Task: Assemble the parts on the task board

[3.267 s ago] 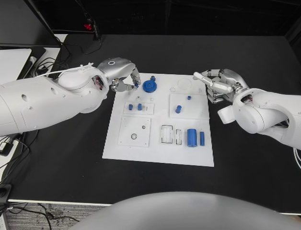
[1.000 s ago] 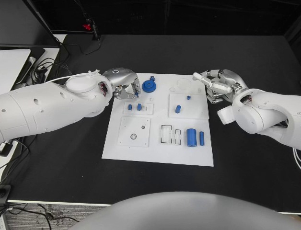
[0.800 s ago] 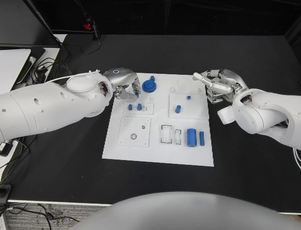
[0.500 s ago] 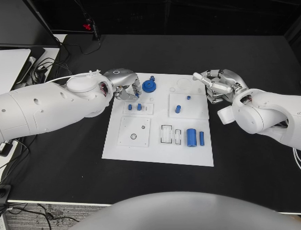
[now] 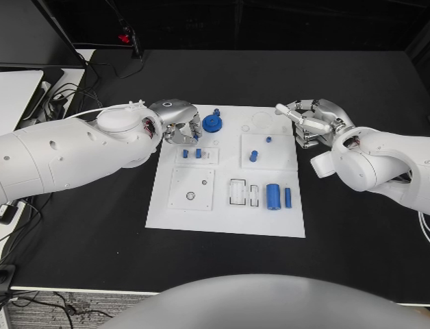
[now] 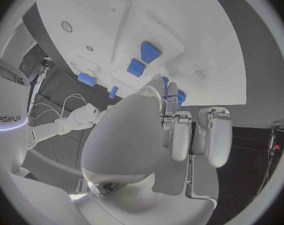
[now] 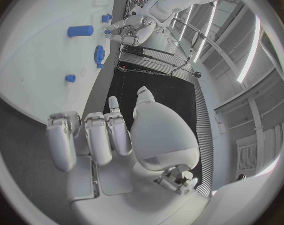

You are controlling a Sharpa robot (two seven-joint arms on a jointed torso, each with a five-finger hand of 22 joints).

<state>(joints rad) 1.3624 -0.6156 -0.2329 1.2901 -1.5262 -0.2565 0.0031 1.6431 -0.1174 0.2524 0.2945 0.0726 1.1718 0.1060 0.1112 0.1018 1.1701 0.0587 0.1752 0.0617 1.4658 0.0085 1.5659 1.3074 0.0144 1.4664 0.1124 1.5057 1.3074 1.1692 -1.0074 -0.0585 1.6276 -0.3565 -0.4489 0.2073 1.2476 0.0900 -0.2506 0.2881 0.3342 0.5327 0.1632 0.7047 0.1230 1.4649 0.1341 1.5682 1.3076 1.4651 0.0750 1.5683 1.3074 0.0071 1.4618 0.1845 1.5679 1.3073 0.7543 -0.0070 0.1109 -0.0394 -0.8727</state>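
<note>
The white task board [image 5: 225, 212] lies mid-table. On it are a blue gear [image 5: 213, 123] at the far left, two small blue pieces [image 5: 192, 153] on an oblong sub-plate, another blue piece [image 5: 255, 155], and a blue cylinder [image 5: 275, 197] beside a thin blue bar [image 5: 288, 198]. My left hand [image 5: 179, 122] hovers at the board's far-left edge, just left of the gear, its fingers bent down toward the two small pieces [image 6: 143, 59] and holding a small blue piece at their tips. My right hand [image 5: 313, 123] hangs off the board's far-right corner, fingers side by side, empty; the gear [image 7: 99, 55] lies across the board from it.
A pale round disc [image 5: 262, 122] sits at the board's far right. Empty recesses [image 5: 239, 192] lie by the cylinder, and a square plate with a round hole [image 5: 192, 195] lies near left. Cables and a white desk [image 5: 7, 89] lie beyond the table's left edge.
My left hand has slid a little nearer along the board's left edge, from beside the gear toward the two small pieces. The right hand and the parts on the board have not moved.
</note>
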